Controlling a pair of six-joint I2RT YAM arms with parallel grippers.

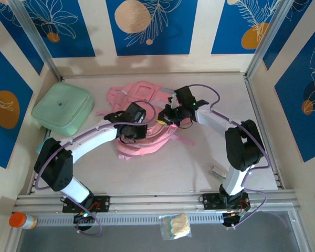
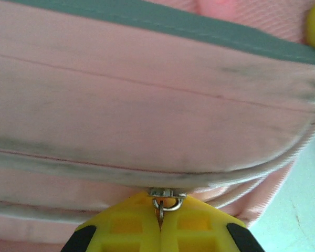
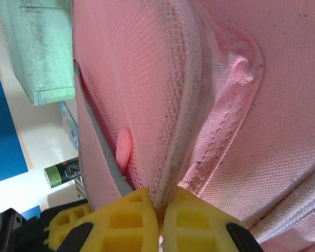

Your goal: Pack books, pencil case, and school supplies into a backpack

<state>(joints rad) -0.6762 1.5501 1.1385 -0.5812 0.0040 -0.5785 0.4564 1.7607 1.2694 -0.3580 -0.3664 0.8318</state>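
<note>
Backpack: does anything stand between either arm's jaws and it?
Nothing visible does. Both arms are on the backpack. The left jaws are shut on its metal zipper pull, and the right jaws are shut on a seam of the pink fabric.

An orange-capped bottle (image 1: 22, 220) and a clear packet (image 1: 175, 227) lie well apart.

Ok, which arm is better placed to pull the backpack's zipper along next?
Left. The left claw is shut on the metal zipper pull of the backpack, ready to drag it along. The right claw pinches a fabric seam, so it is probably better suited to bracing.
</note>
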